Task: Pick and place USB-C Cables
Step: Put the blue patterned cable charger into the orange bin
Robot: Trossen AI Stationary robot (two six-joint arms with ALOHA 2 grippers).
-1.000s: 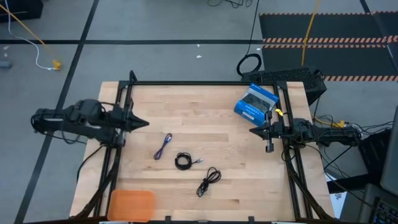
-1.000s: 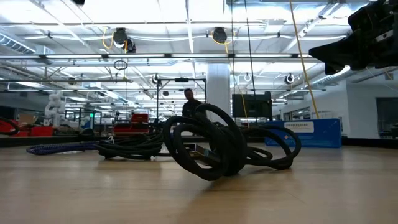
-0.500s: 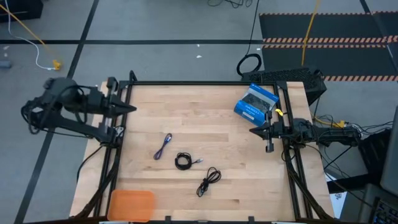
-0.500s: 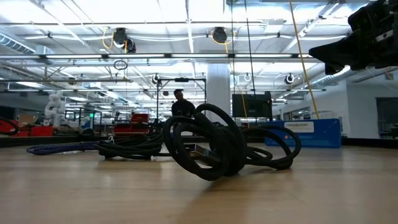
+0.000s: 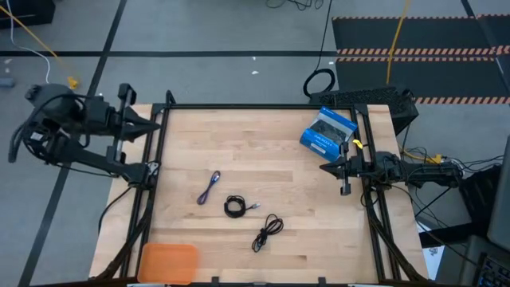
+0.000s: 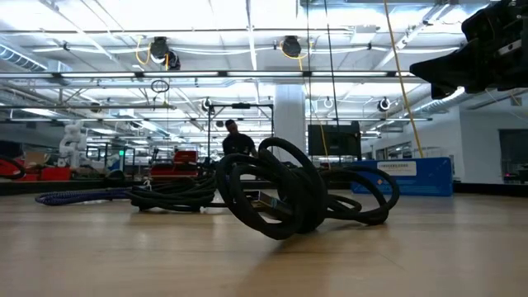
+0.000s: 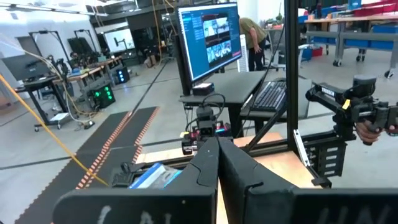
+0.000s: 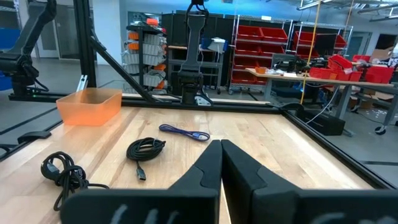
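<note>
Three USB-C cables lie flat on the wooden table [image 5: 303,223], none of them touched. The purplish-blue folded one [image 5: 210,187] [image 8: 185,132] is left of centre. The tight black coil [image 5: 235,206] [image 8: 146,149] lies beside it, and the loose black bundle [image 5: 268,232] [image 8: 62,169] is nearer the front edge. My left gripper [image 5: 159,121] [image 7: 217,144] is shut and empty. It hangs high over the table's far left corner and points level toward the right. My right gripper [image 5: 323,169] [image 8: 221,146] is shut and empty at the right edge, pointing left.
An orange bin [image 5: 167,261] [image 8: 90,104] stands at the near left corner. A blue packaged box [image 5: 327,131] [image 7: 152,176] lies at the far right, beside my right arm. Black frame rails [image 5: 263,107] run round the table's edges. In the low view, black cable loops [image 6: 272,198] fill the centre.
My left gripper has risen well above the table and drawn back toward the far left corner, staying shut and roughly level. The cables and my right arm have kept still. A person in the room behind has walked leftward in the low view.
</note>
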